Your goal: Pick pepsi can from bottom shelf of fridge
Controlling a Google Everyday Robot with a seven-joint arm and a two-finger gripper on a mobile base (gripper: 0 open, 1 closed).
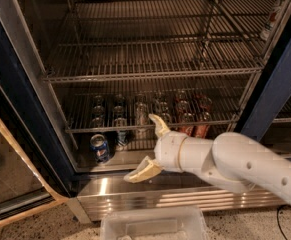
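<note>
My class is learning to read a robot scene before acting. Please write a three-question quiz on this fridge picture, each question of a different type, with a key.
1. Multiple choice: where does the pepsi can stand?
A) on the top rack
B) at the left of the bottom shelf
C) on the floor
2. True or false: the gripper is shut on the pepsi can.
3. Fill in: in the picture, the gripper is to the ____ of the pepsi can.

Key:
1. B
2. False. The gripper is open, empty and apart from the can.
3. right
</note>
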